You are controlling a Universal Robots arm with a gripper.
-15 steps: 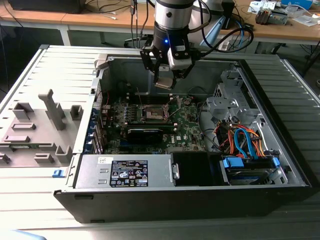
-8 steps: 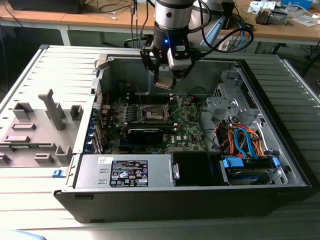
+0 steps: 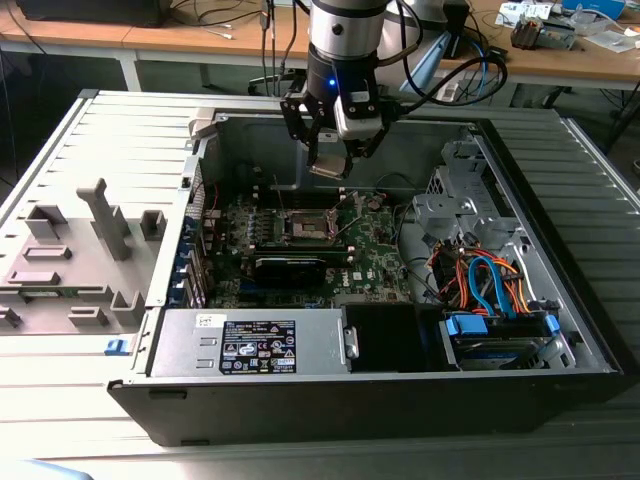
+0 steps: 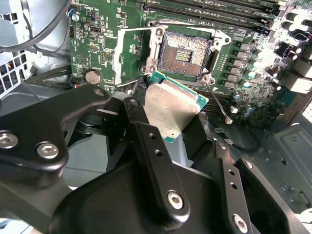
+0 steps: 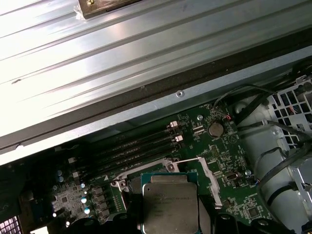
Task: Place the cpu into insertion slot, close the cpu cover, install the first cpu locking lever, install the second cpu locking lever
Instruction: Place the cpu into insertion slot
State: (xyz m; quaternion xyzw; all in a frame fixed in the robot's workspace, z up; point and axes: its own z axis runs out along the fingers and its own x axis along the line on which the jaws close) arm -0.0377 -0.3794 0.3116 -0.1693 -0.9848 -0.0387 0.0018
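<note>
exterior view: high, oblique, far | both wrist views: close above, sharing motherboard

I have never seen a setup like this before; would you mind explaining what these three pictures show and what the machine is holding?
This is a single robot arm with a gripper at its tip, working over an opened computer case. The exterior view takes in the whole scene from a camera off the arm. The two wrist views come from cameras riding on the arm, close to the work. Inside the case lies the green motherboard. The gripper is shut on the cpu, a small flat silvery chip, and holds it above the board, near the insertion slot, the square socket with a dark centre. The slot is open and empty; the cpu is not yet in it.
</note>
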